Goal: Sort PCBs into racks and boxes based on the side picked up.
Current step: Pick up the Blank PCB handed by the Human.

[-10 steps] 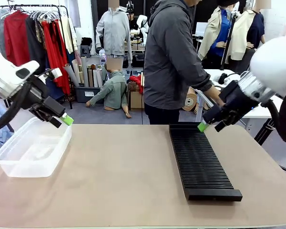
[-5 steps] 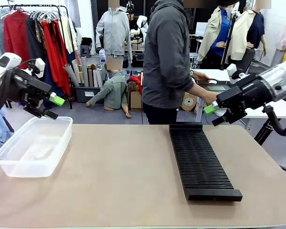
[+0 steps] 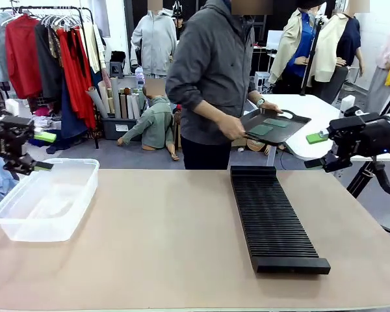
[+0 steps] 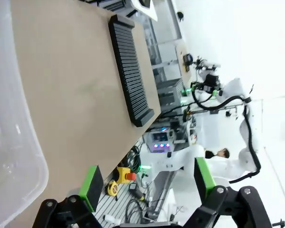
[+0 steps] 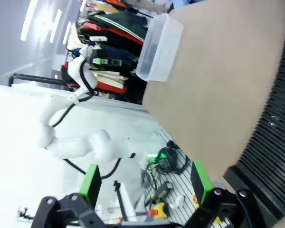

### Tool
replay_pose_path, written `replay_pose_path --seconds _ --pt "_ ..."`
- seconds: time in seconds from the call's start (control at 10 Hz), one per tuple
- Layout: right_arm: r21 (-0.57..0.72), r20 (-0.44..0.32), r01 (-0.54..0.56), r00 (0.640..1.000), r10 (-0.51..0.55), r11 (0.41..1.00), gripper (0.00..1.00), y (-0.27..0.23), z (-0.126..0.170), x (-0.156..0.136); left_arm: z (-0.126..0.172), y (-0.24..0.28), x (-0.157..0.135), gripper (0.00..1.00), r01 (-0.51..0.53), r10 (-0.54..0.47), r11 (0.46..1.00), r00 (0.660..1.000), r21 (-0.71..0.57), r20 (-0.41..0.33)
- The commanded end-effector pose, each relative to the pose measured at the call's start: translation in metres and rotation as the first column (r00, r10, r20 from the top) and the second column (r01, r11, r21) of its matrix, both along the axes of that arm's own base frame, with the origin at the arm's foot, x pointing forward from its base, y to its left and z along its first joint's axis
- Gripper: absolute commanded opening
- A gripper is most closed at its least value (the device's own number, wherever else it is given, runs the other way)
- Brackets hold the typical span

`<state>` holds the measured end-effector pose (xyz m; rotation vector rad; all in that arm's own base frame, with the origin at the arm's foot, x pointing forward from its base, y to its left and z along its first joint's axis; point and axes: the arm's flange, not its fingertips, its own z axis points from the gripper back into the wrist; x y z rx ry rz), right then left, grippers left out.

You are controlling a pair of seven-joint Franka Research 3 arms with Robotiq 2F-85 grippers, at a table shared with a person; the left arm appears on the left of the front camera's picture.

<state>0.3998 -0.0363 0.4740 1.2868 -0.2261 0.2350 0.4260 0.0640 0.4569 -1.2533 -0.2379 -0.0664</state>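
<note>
The left gripper (image 3: 44,151) hangs off the table's left edge, just beside the far end of the clear plastic tub (image 3: 45,198); its green-padded fingers stand well apart with nothing between them (the left wrist view shows the same wide gap, with the tub's rim beside one finger). The right gripper (image 3: 316,150) hovers beyond the table's far right corner, also spread wide and holding nothing; it sits to the right of the far end of the black slotted rack (image 3: 273,218) and clear of it.

The tub sits at the left side of the tan table (image 3: 169,240); no board can be made out in it through the translucent walls. The rack lies lengthwise on the right half of the table, running from the far edge toward the near one; its slots hold no boards.

A person in a grey jacket stands at the far side, holding a dark flat tray (image 3: 292,128) in both hands above the rack's far end; one hand (image 3: 232,127) grips its left edge. Two green PCBs (image 3: 262,130) lie flat on that tray, side by side; which face is up cannot be told.
</note>
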Motion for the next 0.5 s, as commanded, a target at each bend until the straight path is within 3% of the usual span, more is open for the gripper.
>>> replay_pose_path --seconds 0.0,0.4 --pt "0.089 0.021 0.009 1.0 -0.01 0.996 1.0 -0.013 -0.003 0.006 0.001 0.022 -0.017 1.0 -0.052 0.056 0.995 0.997 -0.085 0.048" --pt "0.182 0.036 0.026 0.999 -0.034 0.983 1.0 -0.03 -0.001 -0.001 0.018 0.052 -0.024 1.0 -0.084 0.105 0.979 0.989 -0.184 0.108"
